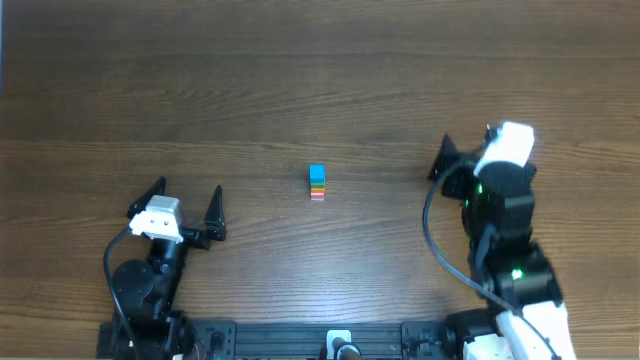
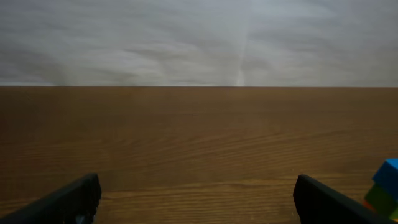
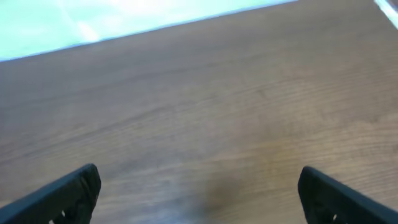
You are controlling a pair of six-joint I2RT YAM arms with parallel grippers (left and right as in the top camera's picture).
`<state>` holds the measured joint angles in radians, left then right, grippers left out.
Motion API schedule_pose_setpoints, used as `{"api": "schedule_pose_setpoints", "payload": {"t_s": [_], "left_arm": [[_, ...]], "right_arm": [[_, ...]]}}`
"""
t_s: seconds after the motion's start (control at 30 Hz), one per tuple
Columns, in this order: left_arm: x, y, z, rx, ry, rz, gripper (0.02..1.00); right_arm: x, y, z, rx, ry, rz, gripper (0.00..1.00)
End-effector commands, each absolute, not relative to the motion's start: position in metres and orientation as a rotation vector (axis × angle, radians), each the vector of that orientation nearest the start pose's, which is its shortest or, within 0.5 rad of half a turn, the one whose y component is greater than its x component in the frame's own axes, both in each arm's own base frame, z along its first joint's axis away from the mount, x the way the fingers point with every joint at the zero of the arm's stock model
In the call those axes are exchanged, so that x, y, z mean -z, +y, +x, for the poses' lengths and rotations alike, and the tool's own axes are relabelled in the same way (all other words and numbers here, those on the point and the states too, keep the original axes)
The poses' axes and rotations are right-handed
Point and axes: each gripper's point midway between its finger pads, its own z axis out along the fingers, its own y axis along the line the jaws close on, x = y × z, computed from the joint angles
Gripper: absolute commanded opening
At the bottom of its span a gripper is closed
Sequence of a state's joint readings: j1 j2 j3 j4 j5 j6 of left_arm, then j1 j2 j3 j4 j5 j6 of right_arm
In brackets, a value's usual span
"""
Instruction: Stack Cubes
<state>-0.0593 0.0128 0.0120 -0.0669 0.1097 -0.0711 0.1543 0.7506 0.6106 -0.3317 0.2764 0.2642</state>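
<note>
Cubes point(image 1: 317, 184) stood in one upright stack near the middle of the table point(image 1: 300, 70), roughly midway between the two arms and touching neither gripper.

Table: brown wood grain, running across the whole top view. In the left wrist view a pale grey wall point(image 2: 186, 37) rose beyond the table's far edge. In the right wrist view a pale, bright band point(image 3: 74, 22) lay past the table's edge; could not tell what it was.

Left gripper point(image 1: 188, 188): well apart from the stack, on the stack's left side in the top view, and nearer the arm bases. Fingers spread wide, holding nothing. Its wrist view looked level along the wood, but it sat well above the table.

Right gripper point(image 3: 199, 193): well apart from the stack on the opposite side, at about the same depth as the stack in the top view. Fingers also spread wide, nothing between them, bare wood beneath.

Stack order, top down: blue cube point(image 1: 317, 173), green cube point(image 1: 317, 181), orange cube point(image 1: 317, 188), pinkish cube point(image 1: 317, 196) on the wood. The blue and green cubes also showed at the edge of the left wrist view, past one finger point(image 2: 329, 202).
</note>
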Motion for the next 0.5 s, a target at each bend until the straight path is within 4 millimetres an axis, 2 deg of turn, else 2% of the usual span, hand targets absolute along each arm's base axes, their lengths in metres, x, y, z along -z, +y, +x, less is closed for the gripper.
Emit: {"api": "schedule_pose_setpoints", "payload": {"t_s": [0.03,0.37,0.5], "left_arm": [[-0.159,-0.034,0.244,0.187,1.639,0.09,1.0],[-0.159,-0.034,0.244,0.187,1.639,0.09,1.0],[-0.159,-0.034,0.244,0.187,1.639,0.09,1.0]], "right_arm": [[-0.191,-0.007,0.283,0.039,1.921,0.245,0.991],[-0.186,-0.013,0.254,0.037,1.72,0.207,0.993],[-0.18,-0.004,0.251,-0.016,1.701,0.168,0.991]]}}
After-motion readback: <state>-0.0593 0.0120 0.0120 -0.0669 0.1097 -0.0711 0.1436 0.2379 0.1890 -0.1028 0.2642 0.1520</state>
